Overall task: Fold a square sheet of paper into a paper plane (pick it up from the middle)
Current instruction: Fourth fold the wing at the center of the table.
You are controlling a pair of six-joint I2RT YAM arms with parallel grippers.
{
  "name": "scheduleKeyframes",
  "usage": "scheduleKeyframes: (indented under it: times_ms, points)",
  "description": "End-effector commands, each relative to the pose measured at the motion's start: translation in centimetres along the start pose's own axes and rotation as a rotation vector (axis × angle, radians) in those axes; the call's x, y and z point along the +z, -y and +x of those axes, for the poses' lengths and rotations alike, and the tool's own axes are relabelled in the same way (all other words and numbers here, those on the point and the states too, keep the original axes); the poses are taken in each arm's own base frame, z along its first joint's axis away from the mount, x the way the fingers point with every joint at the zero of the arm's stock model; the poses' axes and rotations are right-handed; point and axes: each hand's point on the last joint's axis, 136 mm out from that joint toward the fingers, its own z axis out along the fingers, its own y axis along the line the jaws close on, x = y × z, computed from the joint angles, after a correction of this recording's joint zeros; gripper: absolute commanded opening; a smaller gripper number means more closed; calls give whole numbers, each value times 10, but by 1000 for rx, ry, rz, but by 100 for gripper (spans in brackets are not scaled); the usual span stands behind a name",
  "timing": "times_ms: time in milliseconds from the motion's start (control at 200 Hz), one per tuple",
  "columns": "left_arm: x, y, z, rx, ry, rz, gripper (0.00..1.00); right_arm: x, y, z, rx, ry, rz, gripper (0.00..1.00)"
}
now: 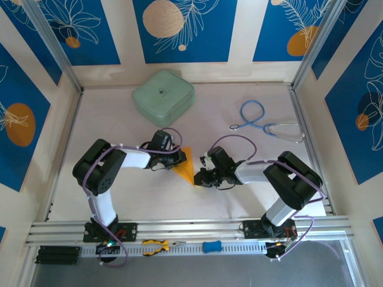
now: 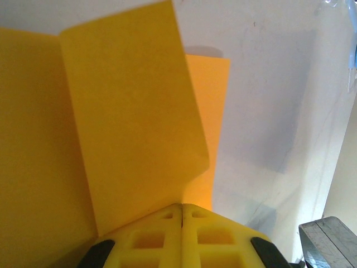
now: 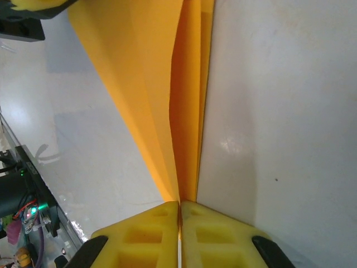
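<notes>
Thin bright orange-yellow paper (image 1: 186, 165), folded w/ lengthwise creases into a pointed wedge, is held mid-tabletop btwn the two arms, tip toward the near edge. Left wrist view: one flap of the paper (image 2: 128, 111) stands up, another layer behind it, shadow on the white tabletop (image 2: 268, 84). Left jaws are pressed together, yellow pads (image 2: 150, 240) pinching the paper's edge. Right wrist view: the paper (image 3: 167, 84) narrows in a V down to the right jaws, slightly open at the pointed end. Left arm (image 1: 114, 167) reaches in from the left, right arm (image 1: 281, 176) from the right. Farther back: mint-green rounded square case (image 1: 163, 97); at back right, blue-tubed stethoscope (image 1: 263, 122). On the near rail: yellow-handled pliers (image 1: 157, 245) and a small blue item (image 1: 211, 246).
</notes>
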Motion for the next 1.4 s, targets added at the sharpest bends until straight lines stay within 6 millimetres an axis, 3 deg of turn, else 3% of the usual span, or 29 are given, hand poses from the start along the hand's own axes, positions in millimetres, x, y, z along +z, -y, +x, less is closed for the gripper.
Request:
scheduleKeyframes:
  times_ms: [0,255,470,1075,1395]
  points:
    - [6,-35,10,-43,-16,-118,0,4,21,27,38,-98,90,9]
    - [6,-35,10,-45,-18,-119,0,0,22,31,30,-104,108,13]
    - [6,-36,11,-49,-18,-124,0,-1,26,35,41,-106,125,8]
    - [5,-39,12,-59,-12,-128,0,-7,15,36,22,-114,98,12]
    - [4,-39,12,-57,-11,-124,0,-40,-32,-12,9,31,-23,14]
